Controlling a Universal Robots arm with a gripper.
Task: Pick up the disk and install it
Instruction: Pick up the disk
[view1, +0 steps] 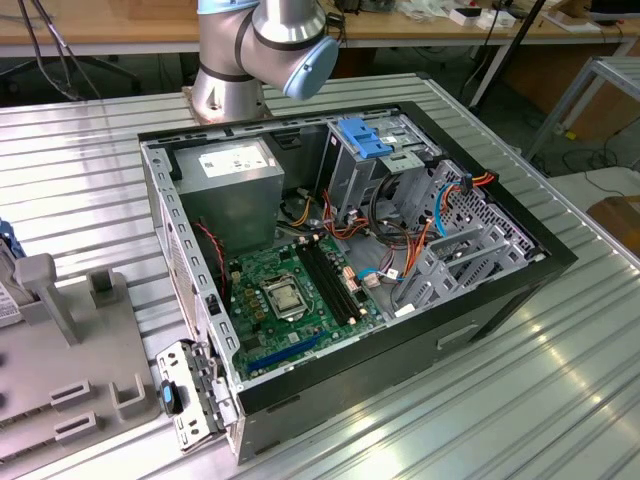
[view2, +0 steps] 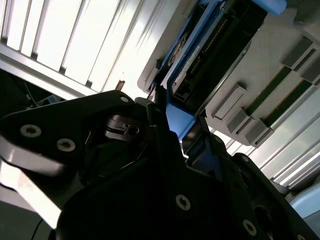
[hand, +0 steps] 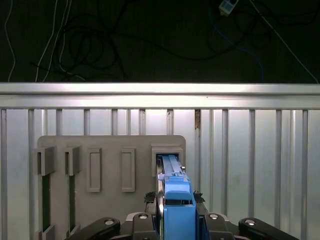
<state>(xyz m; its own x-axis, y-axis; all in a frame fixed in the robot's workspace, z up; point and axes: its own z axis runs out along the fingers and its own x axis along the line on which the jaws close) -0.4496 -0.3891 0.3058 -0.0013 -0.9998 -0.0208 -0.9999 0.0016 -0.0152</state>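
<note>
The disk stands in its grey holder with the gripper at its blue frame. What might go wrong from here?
1. The disk sits edge-up in a narrow slot of the grey holder; a pull that is not straight might jam it.
2. The gripper is at the blue plastic frame, which may flex or slip.
3. Loose cables crowd the computer case and might snag the disk.

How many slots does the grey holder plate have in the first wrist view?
5 on the holder plate: one holds the disk, two short slots beside it, two long slots beyond. The gripper may hide more.
</note>
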